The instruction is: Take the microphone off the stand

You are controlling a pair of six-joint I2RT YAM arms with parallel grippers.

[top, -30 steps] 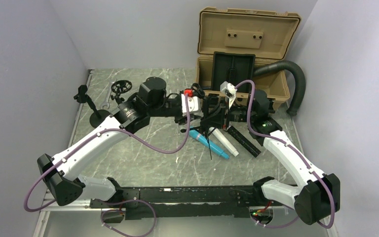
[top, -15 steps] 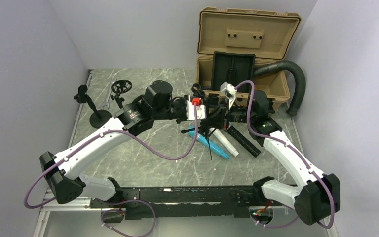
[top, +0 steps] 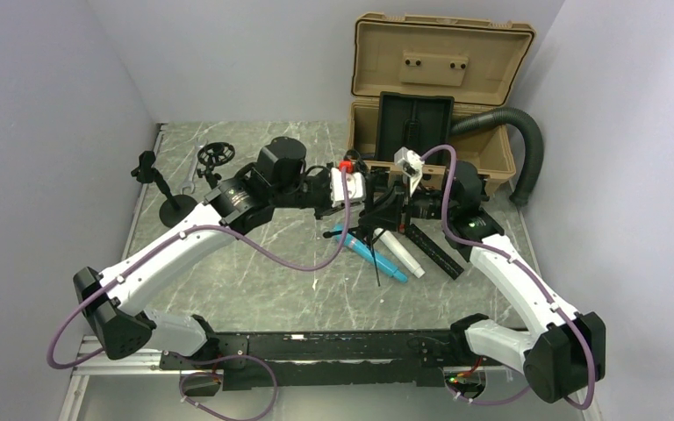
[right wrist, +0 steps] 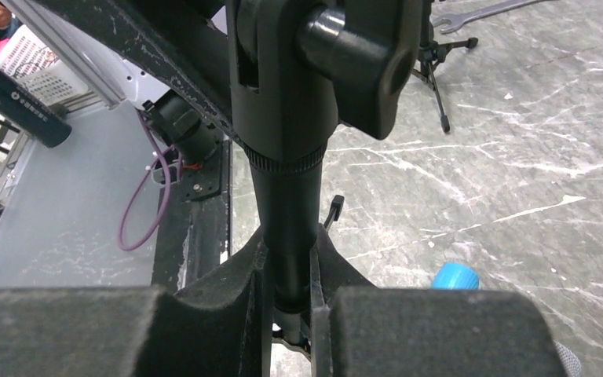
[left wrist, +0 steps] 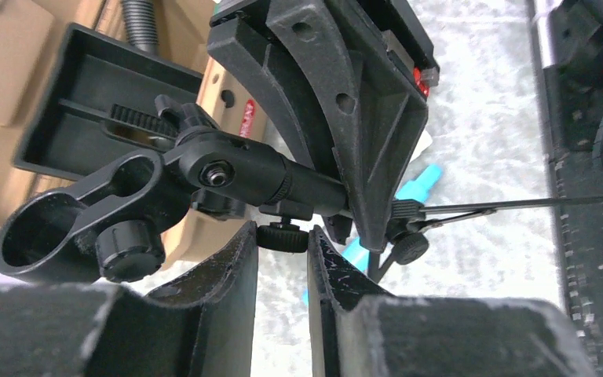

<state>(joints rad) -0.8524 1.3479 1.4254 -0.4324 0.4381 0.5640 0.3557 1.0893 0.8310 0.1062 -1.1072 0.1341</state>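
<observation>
Stand (right wrist: 283, 102): one, with both grippers at it.
Your right gripper (right wrist: 289, 271) clamps its pole. The left gripper (left wrist: 283, 255) is nearly closed around one knob (left wrist: 283, 236), can't tell if it's pinching.

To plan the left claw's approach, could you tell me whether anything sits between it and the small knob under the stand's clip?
Nothing visible does. In the left wrist view the knob sits right at the fingertips of the left claw, with nothing between them; whether it is pinched is unclear.
</observation>
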